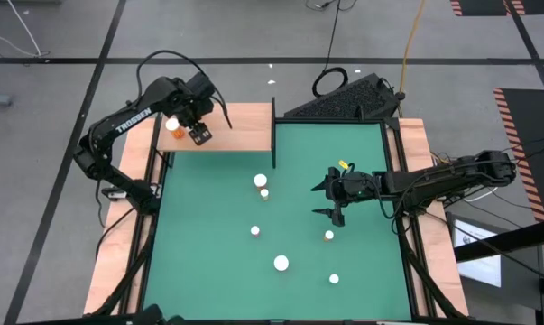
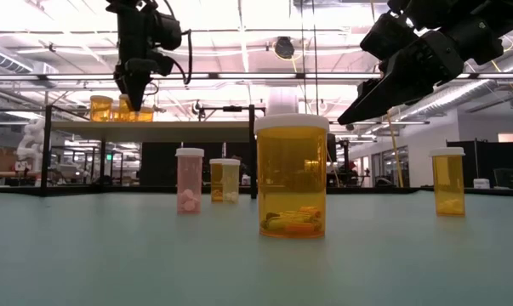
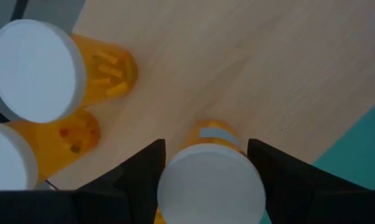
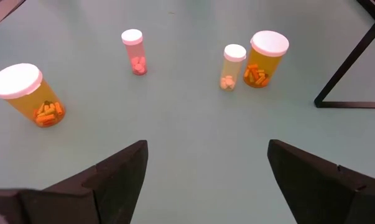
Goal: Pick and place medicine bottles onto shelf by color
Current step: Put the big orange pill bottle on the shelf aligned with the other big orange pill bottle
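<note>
Left wrist view, orange bottle [image 3: 207, 163], round white cap, on shelf [image 3: 255, 68]

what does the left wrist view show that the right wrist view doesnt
Only the left wrist view shows the wooden shelf, two orange bottles standing on it, and a third orange bottle between the left gripper fingers. Only the right wrist view shows the green mat with a pink bottle, a pale bottle, and the empty, open right gripper. Both show white-capped orange bottles.
</note>
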Robot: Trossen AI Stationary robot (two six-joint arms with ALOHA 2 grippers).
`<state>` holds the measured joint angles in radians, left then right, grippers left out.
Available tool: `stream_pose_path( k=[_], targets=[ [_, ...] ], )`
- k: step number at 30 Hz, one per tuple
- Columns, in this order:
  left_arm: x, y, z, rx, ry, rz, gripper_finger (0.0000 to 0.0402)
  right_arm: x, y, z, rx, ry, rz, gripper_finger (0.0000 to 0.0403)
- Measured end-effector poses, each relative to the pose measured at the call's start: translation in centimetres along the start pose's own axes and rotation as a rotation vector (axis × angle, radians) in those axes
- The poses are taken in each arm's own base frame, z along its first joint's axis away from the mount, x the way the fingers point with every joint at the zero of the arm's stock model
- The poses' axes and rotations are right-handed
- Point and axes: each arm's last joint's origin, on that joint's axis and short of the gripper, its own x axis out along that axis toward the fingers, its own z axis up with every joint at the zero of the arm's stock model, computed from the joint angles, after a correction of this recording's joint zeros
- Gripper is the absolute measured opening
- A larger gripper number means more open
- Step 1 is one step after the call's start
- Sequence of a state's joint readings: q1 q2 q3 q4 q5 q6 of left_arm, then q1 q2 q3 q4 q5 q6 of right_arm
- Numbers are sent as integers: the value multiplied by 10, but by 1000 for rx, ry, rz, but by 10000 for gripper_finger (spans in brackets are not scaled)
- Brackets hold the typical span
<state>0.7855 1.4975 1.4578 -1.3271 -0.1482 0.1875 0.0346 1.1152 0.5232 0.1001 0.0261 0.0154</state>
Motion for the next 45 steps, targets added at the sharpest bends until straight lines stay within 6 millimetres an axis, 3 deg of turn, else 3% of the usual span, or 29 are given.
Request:
stream_pose_path(
  k=[4, 13, 21, 25, 32, 39, 45],
  targets=[
    [-3, -4, 1, 6, -21, 0, 247, 0, 0, 0, 0, 0, 1, 325],
    [-28, -5, -8, -11, -158, 62, 329, 0, 0, 0, -1, 0, 1, 325],
    [-59, -13, -28, -75, -310, 58, 339, 0, 0, 0, 0, 0, 0, 325],
    [-77, -39, -32, -29, -438, -58, 340, 0, 0, 0, -1, 0, -2, 325],
    [-92, -104, -34, 166, -586, -130, 340, 0, 0, 1, 10, -7, -3, 325],
    [-61, -172, -41, 370, -715, -229, 340, 0, 0, 5, 44, -56, 3, 325],
    [-26, -201, -55, 377, -748, -200, 340, 0, 0, 6, 114, -60, 7, 325]
  ],
)
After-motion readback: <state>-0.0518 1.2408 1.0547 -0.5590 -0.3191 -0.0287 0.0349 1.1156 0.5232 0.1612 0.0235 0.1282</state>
